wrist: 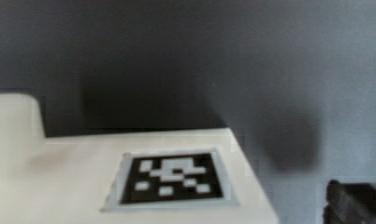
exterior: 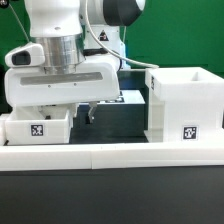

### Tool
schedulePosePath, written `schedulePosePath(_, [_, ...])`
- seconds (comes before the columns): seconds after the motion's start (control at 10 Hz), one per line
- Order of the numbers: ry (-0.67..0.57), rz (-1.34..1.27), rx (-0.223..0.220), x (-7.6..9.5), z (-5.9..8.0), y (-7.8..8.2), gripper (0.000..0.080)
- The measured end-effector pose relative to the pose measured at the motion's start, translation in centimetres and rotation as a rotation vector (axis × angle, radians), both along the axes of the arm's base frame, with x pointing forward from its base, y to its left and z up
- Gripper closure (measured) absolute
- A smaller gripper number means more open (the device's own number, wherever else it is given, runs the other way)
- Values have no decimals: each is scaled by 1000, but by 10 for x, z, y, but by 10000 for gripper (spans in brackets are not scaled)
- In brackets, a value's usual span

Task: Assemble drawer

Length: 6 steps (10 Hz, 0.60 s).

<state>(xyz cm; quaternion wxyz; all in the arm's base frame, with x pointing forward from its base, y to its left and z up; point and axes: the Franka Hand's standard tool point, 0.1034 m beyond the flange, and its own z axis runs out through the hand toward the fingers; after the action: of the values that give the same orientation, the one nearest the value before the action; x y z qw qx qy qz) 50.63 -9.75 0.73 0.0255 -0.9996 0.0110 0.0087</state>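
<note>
A large white open drawer box (exterior: 185,100) with a tag on its front stands at the exterior view's right. A smaller white drawer part (exterior: 38,126) with a tag lies at the exterior view's left. My gripper (exterior: 89,113) hangs low astride the smaller part's right wall, partly hidden by my white hand housing. In the wrist view a flat white part (wrist: 96,165) carrying a tag (wrist: 172,178) lies just under me. One dark fingertip (wrist: 359,203) shows far out at the picture's edge, apart from the part. The jaws look spread and hold nothing.
A long white rail (exterior: 110,152) runs across the table. A green backdrop (exterior: 180,30) stands behind. The dark table surface (wrist: 203,60) lies beyond the tagged part.
</note>
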Motion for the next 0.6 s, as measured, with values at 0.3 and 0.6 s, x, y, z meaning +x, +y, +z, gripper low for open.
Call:
schedulePosePath(0.3, [0,-1,0,0,0,0,374])
schedulePosePath(0.6, [0,0,0,0,0,0,692])
